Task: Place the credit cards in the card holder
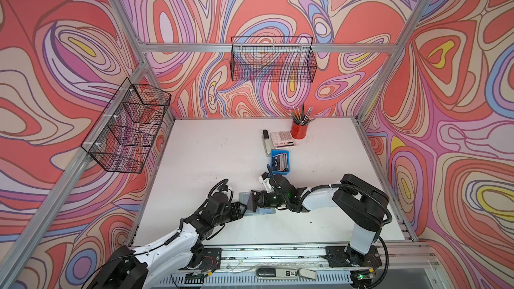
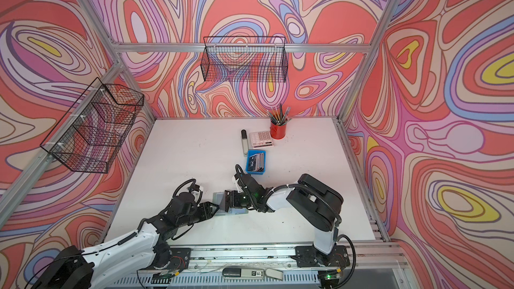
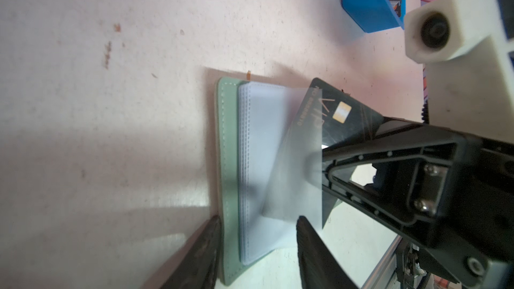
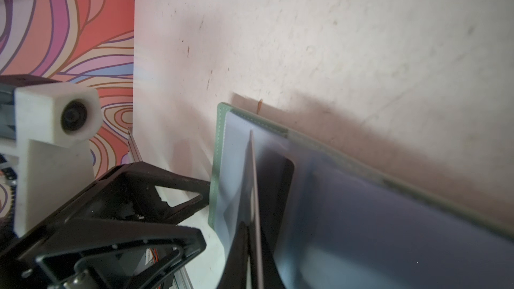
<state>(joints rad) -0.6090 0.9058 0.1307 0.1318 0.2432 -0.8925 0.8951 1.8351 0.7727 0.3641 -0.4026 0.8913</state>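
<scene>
Tabletop: white scuffed board [image 1: 211,157], boxed in by walls of red, pink and lilac swirls [image 1: 278,1].
Card holder: sage-green booklet [image 1: 244,196] lying open and flat near the front middle of the table, between the two grippers in both top views [image 2: 218,198]. The left wrist view shows its stitched green cover [image 3: 226,162] under a stack of clear sleeves [image 3: 264,140].
Vip card: dark, with a gold chip [image 3: 328,112], tilted over the holder. Its leading part shows through one lifted sleeve. It appears edge-on in the right wrist view [image 4: 254,179].
Right gripper: [image 3: 326,159] clamped tight on the rear part of the Vip card, reaching in from the right.
Left gripper: [image 3: 258,248] fingers parted. In the right wrist view one tip meets the holder's stitched outer edge and the other sits off its near corner.
Credit cards: the others stand on edge in a row [image 1: 281,161] inside the tray.
Blue tray: [image 1: 280,173] behind the right gripper, apart from the holder.
Calculator: pale pink, just behind the tray.
Red cup: [image 1: 299,132] full of pencils [image 1: 301,112], just beside the calculator near the back edge.
Wire baskets: black, one on the back wall [image 1: 274,59] and one on the left wall [image 1: 128,129].
</scene>
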